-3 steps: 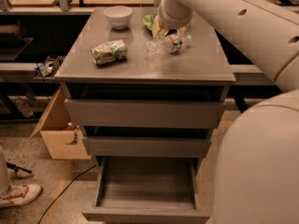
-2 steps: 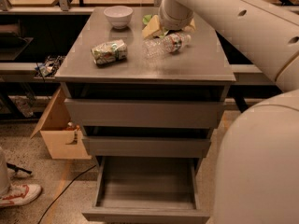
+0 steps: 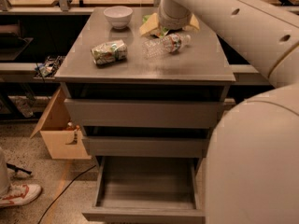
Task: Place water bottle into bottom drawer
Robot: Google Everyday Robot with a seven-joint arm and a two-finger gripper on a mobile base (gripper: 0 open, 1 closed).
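Note:
The water bottle (image 3: 164, 45) lies on its side on the grey cabinet top (image 3: 140, 64), cap pointing right. My gripper (image 3: 170, 28) hangs from the arm's wrist just behind and above the bottle. Its tan fingers (image 3: 149, 27) are spread apart, one on each side, and hold nothing. The bottom drawer (image 3: 145, 183) is pulled out below the two shut drawers, and its inside is bare.
A crushed green-white can (image 3: 109, 52) lies left of the bottle. A white bowl (image 3: 117, 16) stands at the back left and a green snack bag (image 3: 150, 18) behind the gripper. The arm's large body (image 3: 254, 162) fills the right. A cardboard box (image 3: 58, 134) and a shoe (image 3: 18, 195) are on the floor at left.
The gripper has stayed in place above the bottle. The bottle has stayed in the same place on the cabinet top. The drawers have not moved.

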